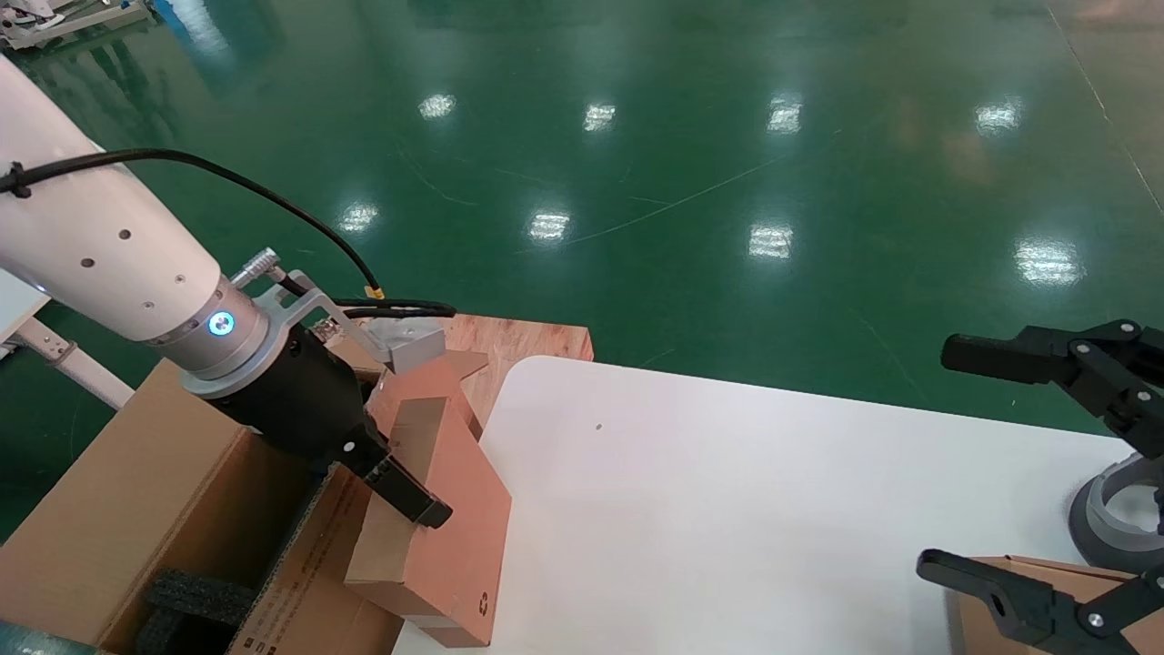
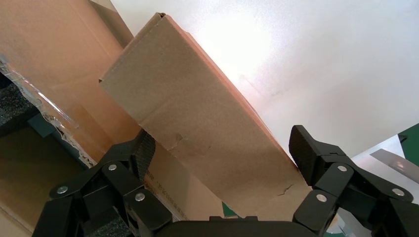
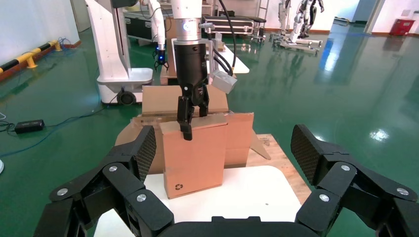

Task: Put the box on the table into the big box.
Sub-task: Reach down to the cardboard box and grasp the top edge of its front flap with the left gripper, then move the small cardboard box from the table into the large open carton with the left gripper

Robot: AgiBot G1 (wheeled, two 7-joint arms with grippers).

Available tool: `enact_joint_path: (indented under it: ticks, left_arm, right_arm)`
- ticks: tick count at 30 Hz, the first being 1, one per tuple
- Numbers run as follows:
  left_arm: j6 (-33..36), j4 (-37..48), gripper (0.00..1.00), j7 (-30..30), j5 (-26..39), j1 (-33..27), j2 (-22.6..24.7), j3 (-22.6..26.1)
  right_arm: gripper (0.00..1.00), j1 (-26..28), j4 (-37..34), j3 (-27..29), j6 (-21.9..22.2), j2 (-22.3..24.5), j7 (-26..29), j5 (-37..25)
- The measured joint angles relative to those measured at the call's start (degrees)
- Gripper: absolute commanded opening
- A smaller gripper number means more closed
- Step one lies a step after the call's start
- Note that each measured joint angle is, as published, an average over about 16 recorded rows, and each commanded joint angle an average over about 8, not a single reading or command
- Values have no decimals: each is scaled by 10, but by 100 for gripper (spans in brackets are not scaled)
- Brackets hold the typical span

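The reddish-brown box (image 1: 455, 546) stands on edge, tilted, at the left edge of the white table (image 1: 727, 509), its recycling symbol near the low corner. My left gripper (image 1: 418, 496) straddles the box's top edge and is open, one finger beside each flat face. The left wrist view shows the box's narrow top face (image 2: 197, 113) spanning my left gripper (image 2: 222, 148). The big box (image 1: 136, 491) with black foam (image 1: 195, 596) lies just left of it. My right gripper (image 1: 950, 455) is open and empty over the table's right end. The right wrist view shows the box (image 3: 192, 153) and left gripper (image 3: 190, 126).
A paler carton (image 1: 1028, 573) sits under my right gripper at the table's front right. A wooden tabletop (image 1: 527, 341) lies behind the reddish-brown box. A slanted white table leg (image 1: 73, 364) is at far left.
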Motion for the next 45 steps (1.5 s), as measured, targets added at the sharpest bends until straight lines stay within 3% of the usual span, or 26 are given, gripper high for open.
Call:
enact_joint_path:
  ticks: [1, 2, 16, 17, 25, 45]
  left_arm:
    - [0, 0, 0, 0, 0, 0, 0, 0]
    - [-1, 0, 0, 0, 0, 0, 0, 0]
    - [-3, 0, 0, 0, 1, 1, 1, -1]
    - [-4, 0, 0, 0, 1, 1, 1, -1]
    - [-4, 0, 0, 0, 1, 1, 1, -1]
    - [-7, 1, 0, 2, 4, -2, -1, -10]
  right_arm:
    - [4, 0, 0, 0, 0, 0, 0, 0]
    - [0, 0, 0, 0, 0, 0, 0, 0]
    - [0, 0, 0, 0, 0, 0, 0, 0]
    - [2, 0, 0, 0, 0, 0, 0, 0]
    - [100, 0, 0, 0, 0, 0, 0, 0]
    - [100, 0, 0, 0, 0, 0, 0, 0]
